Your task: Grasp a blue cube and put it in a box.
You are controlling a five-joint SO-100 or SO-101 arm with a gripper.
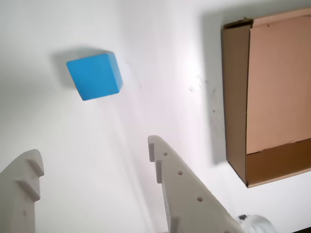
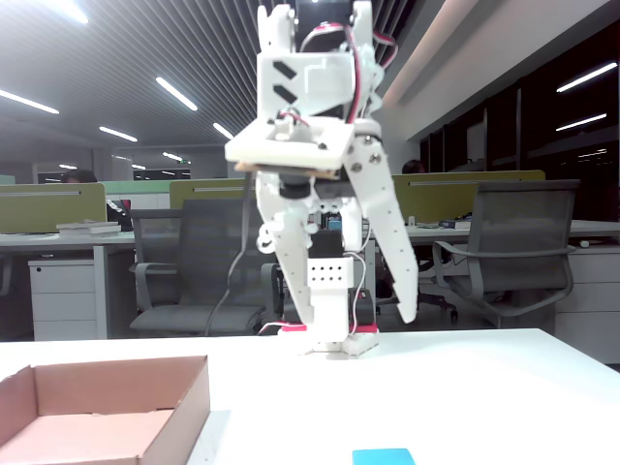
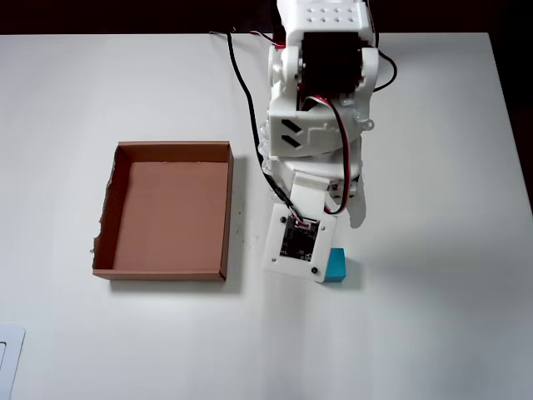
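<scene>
The blue cube [image 1: 95,75] lies on the white table, beyond the tips of my gripper [image 1: 92,150] in the wrist view and apart from both fingers. The jaws stand wide open with nothing between them. In the fixed view the gripper [image 2: 356,315] hangs well above the table, and the cube [image 2: 383,456] sits at the bottom edge below it. From overhead the cube [image 3: 336,267] is partly hidden under the wrist camera board. The box [image 3: 166,208], a shallow brown cardboard tray, lies empty left of the arm, and it also shows as the box [image 1: 272,97] and the box [image 2: 107,407].
The arm's base [image 2: 329,341] stands at the table's far side in the fixed view, with cables [image 3: 241,75] trailing from it. Office chairs and desks lie beyond the table. A white object's corner [image 3: 8,358] shows at the lower left overhead.
</scene>
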